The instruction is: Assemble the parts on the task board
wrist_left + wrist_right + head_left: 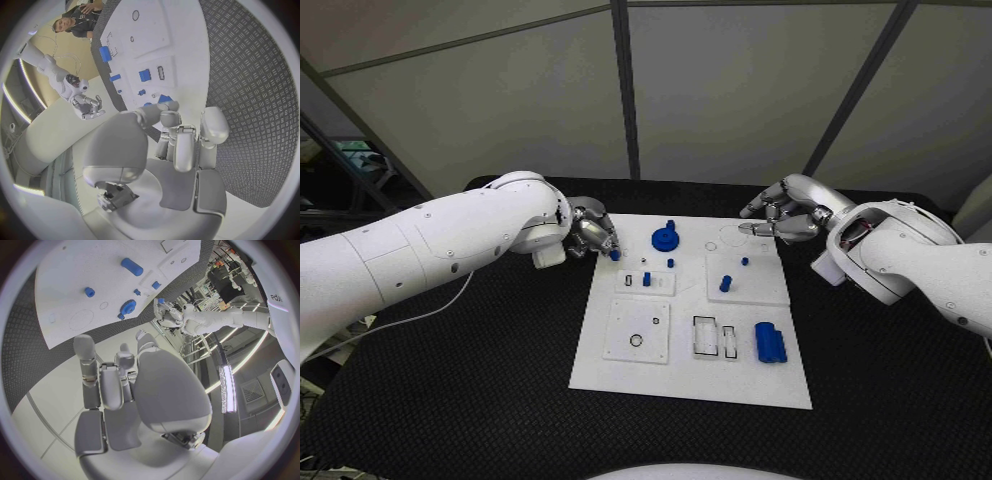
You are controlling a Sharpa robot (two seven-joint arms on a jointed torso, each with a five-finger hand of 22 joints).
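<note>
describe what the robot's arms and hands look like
Both arms are smooth, rounded white shells. The left hand and right hand are silver metal with jointed fingers and pale grey pads. A thin white cable trails beside the left arm.

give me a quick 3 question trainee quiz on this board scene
1. True or false: the big blue cylinder lies at the board's near right part, closest to the robot.
2. Which robot hand has a small blue part at its fingertips? A) left robot hand B) right robot hand
3. Fill in: the round blue gear sits near the board's ____ edge (far or near, from the robot).

Key: 1 true; 2 A, a blue peg shows at the left fingertips, though whether they grip it cannot be told; 3 far.
</note>
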